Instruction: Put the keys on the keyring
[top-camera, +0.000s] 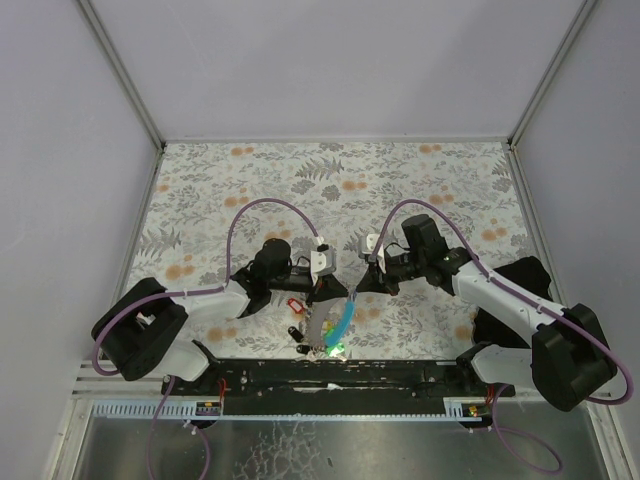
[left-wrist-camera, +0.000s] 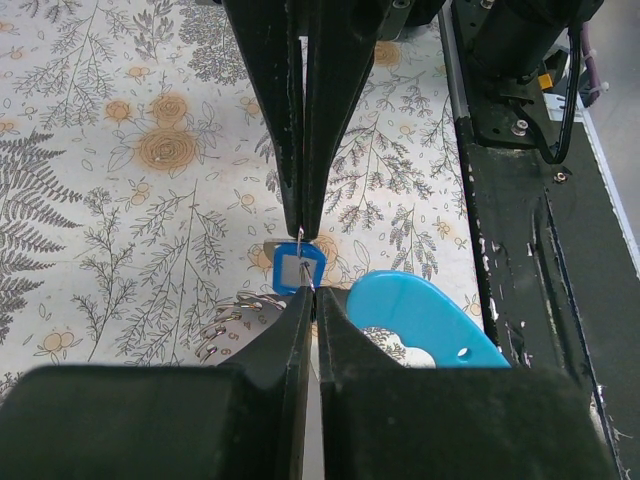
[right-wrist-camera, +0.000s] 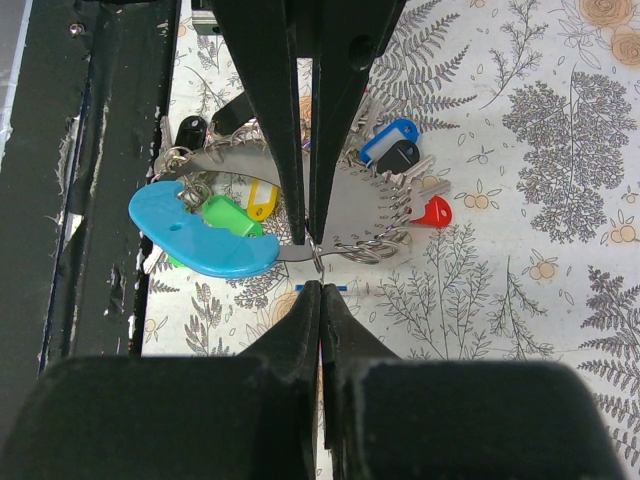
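keys (right-wrist-camera: 433, 212) fanned round keyring (right-wrist-camera: 205, 240) | black rail (right-wrist-camera: 90, 150) just beside it

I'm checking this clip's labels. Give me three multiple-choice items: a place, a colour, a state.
1. Where is the light-blue strap? A) at the table's far edge B) beside the black rail C) on an arm's base
2. What colour is the key cap between the left gripper and the right gripper? A) orange B) white C) blue
3. How are both grippers? A) both shut B) both wide open C) only the left open
Answers: B, the right wrist view shows it by the rail; C, it is blue in the left wrist view; A, neither gripper shows a gap.
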